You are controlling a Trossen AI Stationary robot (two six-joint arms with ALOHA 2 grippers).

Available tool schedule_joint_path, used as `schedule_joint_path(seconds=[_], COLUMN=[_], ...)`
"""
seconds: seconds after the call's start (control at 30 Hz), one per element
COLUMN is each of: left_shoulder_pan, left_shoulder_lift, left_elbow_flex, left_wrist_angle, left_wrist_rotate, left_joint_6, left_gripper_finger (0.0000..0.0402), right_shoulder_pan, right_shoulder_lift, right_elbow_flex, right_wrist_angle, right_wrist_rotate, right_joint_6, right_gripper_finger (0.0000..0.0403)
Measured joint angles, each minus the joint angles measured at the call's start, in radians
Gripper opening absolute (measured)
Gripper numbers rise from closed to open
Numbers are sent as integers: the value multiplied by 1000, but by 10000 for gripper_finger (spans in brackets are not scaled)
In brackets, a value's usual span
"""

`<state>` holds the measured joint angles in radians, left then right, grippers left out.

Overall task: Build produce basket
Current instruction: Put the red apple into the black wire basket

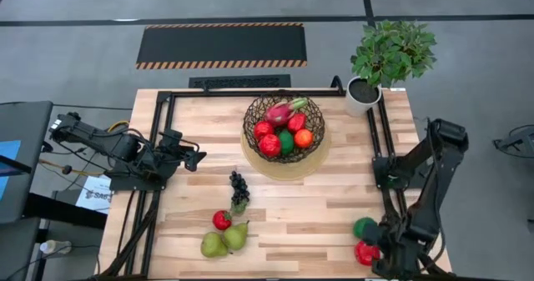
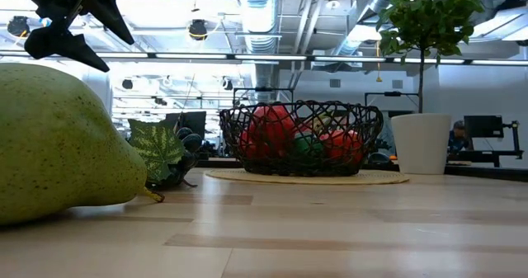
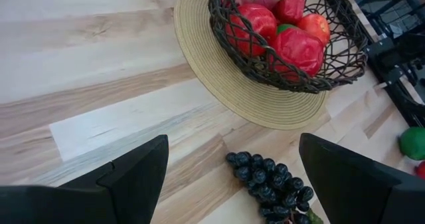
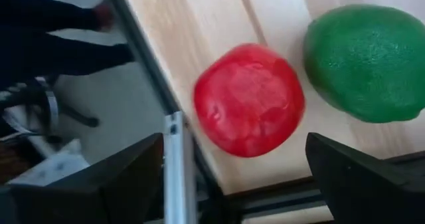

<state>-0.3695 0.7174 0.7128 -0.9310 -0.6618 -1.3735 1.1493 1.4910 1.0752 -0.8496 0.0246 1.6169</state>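
The basket [image 1: 284, 127] stands at the far middle of the table on its tan round base [image 3: 219, 84], with several fruits in it. Dark grapes [image 1: 239, 189], a red round fruit [image 1: 221, 220] and two green pears [image 1: 225, 240] lie on the table nearer the front. At the near right corner lie a red fruit [image 4: 249, 99] and a green round fruit [image 4: 368, 61]. My right gripper [image 4: 232, 184] hangs open above the red one, pointing steeply down. My left gripper [image 3: 232, 177] stands open above the table, left of the grapes [image 3: 272, 184].
A white pot with a green plant [image 1: 363, 96] stands at the far right corner. A black frame rail [image 4: 174, 157] runs right beside the red fruit, and other rails [image 1: 380, 148] border the table. Bare wood lies between the grapes and the right-hand fruits.
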Motion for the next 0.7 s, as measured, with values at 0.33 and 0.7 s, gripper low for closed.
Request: schedule_joint_path(seconds=[0.33, 0.7], left_shoulder_pan=[0, 0], left_shoulder_lift=[0, 0], left_elbow_flex=[0, 0], left_wrist_angle=[0, -5], left_wrist_rotate=[-6, -6], left_joint_6=[-1, -9], left_gripper_finger=[324, 324], right_shoulder_pan=[-13, -32], right_shoulder_lift=[144, 190], right_elbow_flex=[2, 5], right_wrist_angle=[6, 34], right_wrist_rotate=[0, -44], right_joint_6=[-157, -148], right_gripper_finger=[383, 359])
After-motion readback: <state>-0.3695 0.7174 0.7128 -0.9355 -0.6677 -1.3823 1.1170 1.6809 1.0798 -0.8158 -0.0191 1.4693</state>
